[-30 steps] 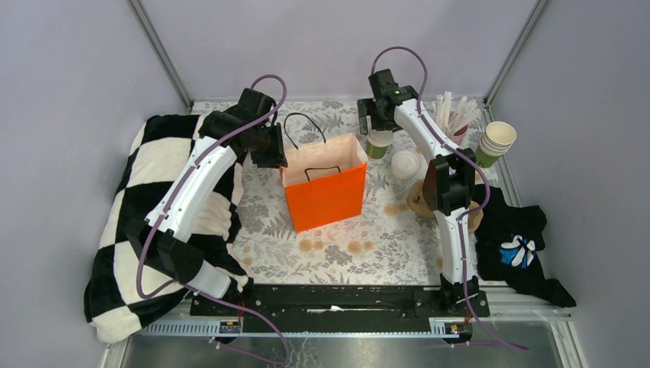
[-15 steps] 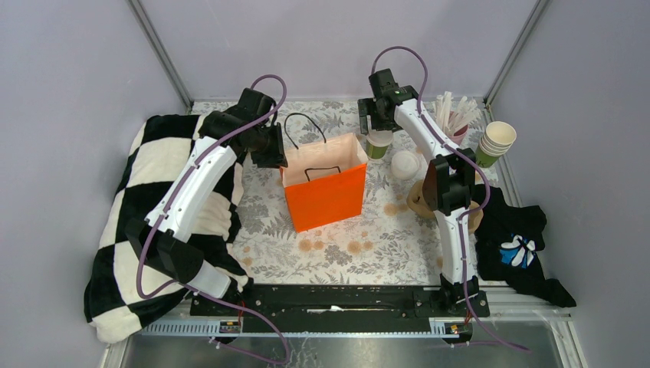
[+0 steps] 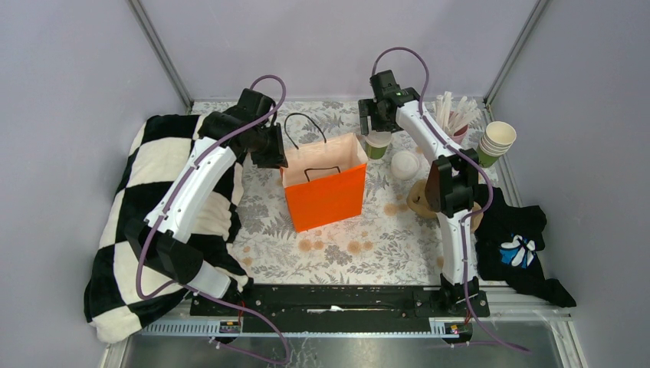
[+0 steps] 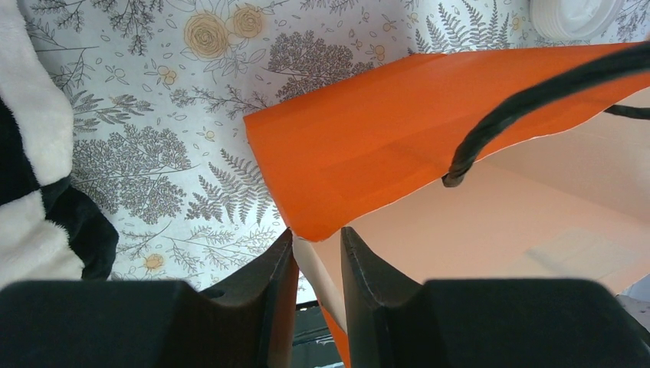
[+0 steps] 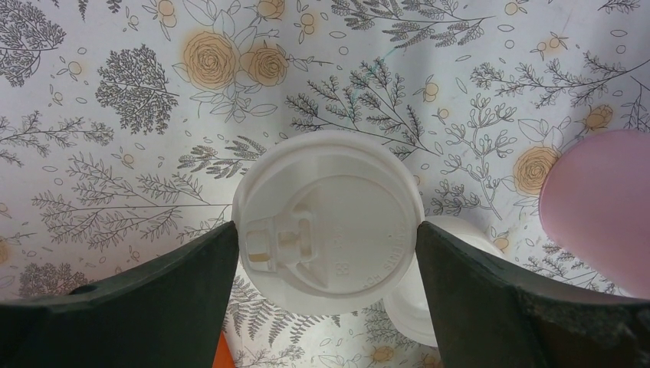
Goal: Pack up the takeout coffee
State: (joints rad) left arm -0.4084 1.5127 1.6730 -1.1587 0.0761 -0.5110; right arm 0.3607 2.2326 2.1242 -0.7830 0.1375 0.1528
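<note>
The takeout coffee (image 3: 375, 143), a green cup with a white lid (image 5: 329, 222), stands on the flowered cloth right of the orange paper bag (image 3: 326, 195). My right gripper (image 3: 376, 132) is straight above it. In the right wrist view (image 5: 326, 249) its two fingers are at the lid's left and right sides. My left gripper (image 3: 270, 157) is at the bag's back left corner. In the left wrist view (image 4: 316, 253) it is shut on the bag's paper rim (image 4: 322, 230). The bag stands open with black cord handles.
A stack of spare white lids (image 3: 405, 164) lies right of the coffee. A pink cup of straws (image 3: 457, 123), lidless green cups (image 3: 494, 143) and a brown carrier (image 3: 420, 201) are at the right. A checked blanket (image 3: 153, 199) lies left, a black cloth (image 3: 521, 245) right.
My right gripper and the coffee have hardly moved. The left arm and the bag have not moved.
</note>
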